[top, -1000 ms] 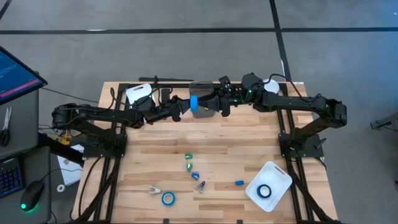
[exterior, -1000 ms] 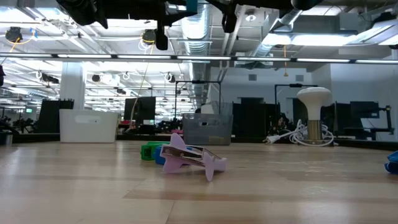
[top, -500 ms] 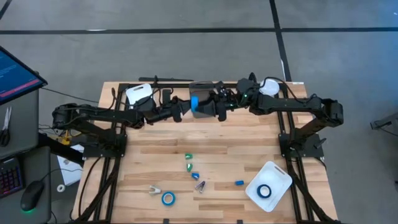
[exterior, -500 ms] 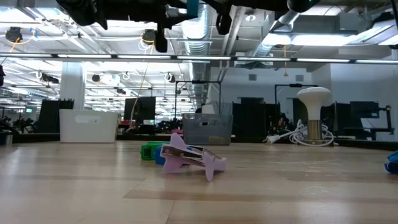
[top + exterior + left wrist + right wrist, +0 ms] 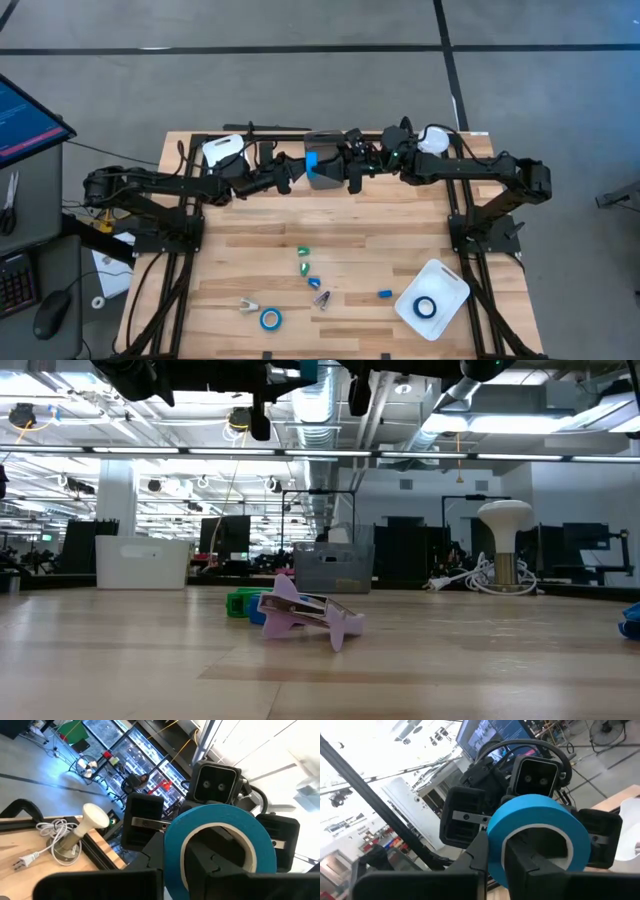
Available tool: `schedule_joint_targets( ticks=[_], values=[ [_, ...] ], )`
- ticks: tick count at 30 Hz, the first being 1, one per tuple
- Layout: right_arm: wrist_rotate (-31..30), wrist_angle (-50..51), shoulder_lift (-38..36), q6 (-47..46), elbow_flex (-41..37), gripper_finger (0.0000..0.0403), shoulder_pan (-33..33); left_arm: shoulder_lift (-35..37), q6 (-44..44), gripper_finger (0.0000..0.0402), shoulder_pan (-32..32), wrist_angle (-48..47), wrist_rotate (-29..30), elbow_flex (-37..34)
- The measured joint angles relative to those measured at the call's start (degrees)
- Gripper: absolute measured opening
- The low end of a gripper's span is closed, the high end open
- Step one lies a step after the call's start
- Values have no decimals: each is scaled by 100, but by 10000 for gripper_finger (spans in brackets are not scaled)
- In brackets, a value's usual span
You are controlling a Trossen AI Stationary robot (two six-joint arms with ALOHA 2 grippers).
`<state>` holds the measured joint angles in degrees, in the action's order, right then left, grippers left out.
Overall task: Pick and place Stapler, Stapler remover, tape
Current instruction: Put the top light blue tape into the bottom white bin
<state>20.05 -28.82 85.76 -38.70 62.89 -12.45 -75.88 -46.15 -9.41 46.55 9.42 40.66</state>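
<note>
A blue tape roll with a white core is clamped between both sets of jaws above the grey bin, while another roll is seen inside the white tray.

table: pale wood planks | tape: matt blue, perhaps paper

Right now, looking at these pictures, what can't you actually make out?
- High view: the raised blue ring-shaped roll of tape is partly covered by the left gripper and right gripper.
- High view: small coloured pieces are too tiny to identify.
- Low view: both grippers are cut off at the top edge.
</note>
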Motion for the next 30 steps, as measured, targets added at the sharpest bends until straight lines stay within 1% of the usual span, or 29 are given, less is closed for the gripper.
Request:
schedule_joint_targets(
  ticks=[4, 11, 13, 17, 20, 24, 30],
  values=[
    [-20, 9, 0, 24, 0, 25, -4, 2, 153, 31, 0, 26, -27, 0],
    [-35, 72, -13, 164, 0, 23, -42, 7, 218, 87, -10, -1, -34, -2],
    [-38, 191, -78, 181, 0, 23, -104, 46, 305, 98, -20, -42, -39, -7],
    [101, 258, -113, 241, 7, 23, -217, 201, 389, 104, -120, -116, -217, -39],
    [162, 300, -160, 248, 13, 23, -267, 413, 394, 101, -207, -369, -384, -39],
    [218, 888, -330, 413, -7, 23, -393, 726, 392, 97, -311, -802, -558, -64],
    [238, 2147, -944, 946, 9, 23, -537, 1223, 394, 97, -348, -833, -558, -422]
  ],
)
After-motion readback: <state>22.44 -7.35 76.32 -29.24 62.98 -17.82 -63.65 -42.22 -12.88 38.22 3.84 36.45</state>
